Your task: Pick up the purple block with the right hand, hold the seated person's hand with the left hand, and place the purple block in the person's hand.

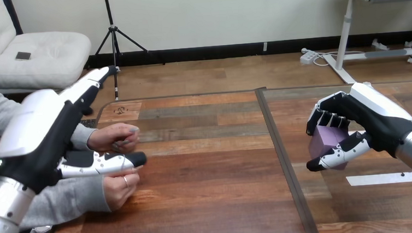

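My right hand (pixel 364 117) hovers over the right part of the table with its fingers and thumb curled round the purple block (pixel 327 138), lifted off the wood. My left hand (pixel 46 130) is at the left, raised, its fingers straight and pointing up and away, its thumb (pixel 106 163) stretched out to the right. The thumb lies between the person's two hands: the upper one (pixel 115 137) is loosely curled on the table, the lower one (pixel 120 187) rests by the table's near left part. I cannot tell whether my thumb touches either.
A dark seam (pixel 280 144) runs front to back across the wooden table, splitting it into two parts. A strip of white tape (pixel 384 178) is stuck to the wood at the near right, under my right forearm. The table's far edge (pixel 191 96) lies beyond.
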You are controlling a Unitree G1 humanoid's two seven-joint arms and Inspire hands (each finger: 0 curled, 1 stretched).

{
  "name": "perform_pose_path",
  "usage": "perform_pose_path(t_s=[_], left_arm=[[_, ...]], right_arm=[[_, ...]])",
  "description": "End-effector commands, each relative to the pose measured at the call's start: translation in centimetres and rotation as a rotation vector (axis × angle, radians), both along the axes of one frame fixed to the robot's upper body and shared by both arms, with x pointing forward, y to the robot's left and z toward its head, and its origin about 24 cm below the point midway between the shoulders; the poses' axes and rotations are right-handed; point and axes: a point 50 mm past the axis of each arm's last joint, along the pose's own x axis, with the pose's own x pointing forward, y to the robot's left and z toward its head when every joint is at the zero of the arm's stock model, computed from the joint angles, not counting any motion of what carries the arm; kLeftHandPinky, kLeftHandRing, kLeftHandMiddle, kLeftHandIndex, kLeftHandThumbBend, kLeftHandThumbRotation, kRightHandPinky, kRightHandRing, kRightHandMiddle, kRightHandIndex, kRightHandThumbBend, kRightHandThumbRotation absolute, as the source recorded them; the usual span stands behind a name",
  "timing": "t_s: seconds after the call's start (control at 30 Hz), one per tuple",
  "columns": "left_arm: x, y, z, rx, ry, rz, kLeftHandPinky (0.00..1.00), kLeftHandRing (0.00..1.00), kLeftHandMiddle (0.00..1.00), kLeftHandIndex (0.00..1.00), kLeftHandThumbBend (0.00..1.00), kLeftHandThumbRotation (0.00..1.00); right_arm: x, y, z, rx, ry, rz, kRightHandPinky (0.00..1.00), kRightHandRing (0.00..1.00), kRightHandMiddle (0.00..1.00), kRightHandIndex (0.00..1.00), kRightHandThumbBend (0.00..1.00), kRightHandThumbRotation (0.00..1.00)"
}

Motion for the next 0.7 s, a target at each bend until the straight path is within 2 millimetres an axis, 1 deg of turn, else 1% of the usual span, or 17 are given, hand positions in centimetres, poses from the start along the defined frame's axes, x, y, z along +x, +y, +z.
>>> perform_pose_path(t_s=[0.0, 0.13, 0.33, 0.67], left_arm=[[1.4, 0.2, 1.4, 0.106, -0.075, 0.019, 0.70, 0.86, 0.91, 0.90, 1.00, 0.52], [1.8, 0.4, 1.3, 0.163, -0.075, 0.027, 0.71, 0.85, 0.89, 0.89, 1.00, 0.53], [2.6, 0.7, 0.5, 0.218, -0.057, 0.036, 0.73, 0.84, 0.88, 0.88, 1.00, 0.51], [4.0, 1.2, -0.8, 0.294, 0.064, 0.032, 0.77, 0.84, 0.87, 0.88, 1.00, 0.49]], right_arm=[[0.9, 0.3, 2.1, 0.030, -0.089, -0.004, 0.33, 0.37, 0.41, 0.43, 0.83, 0.00], [0.9, 0.2, 2.0, 0.026, -0.086, -0.008, 0.33, 0.37, 0.42, 0.43, 0.83, 0.00], [0.9, 0.2, 2.0, 0.027, -0.084, -0.009, 0.33, 0.37, 0.42, 0.43, 0.84, 0.00], [0.8, 0.1, 2.0, 0.031, -0.089, -0.004, 0.33, 0.36, 0.41, 0.43, 0.83, 0.00]])
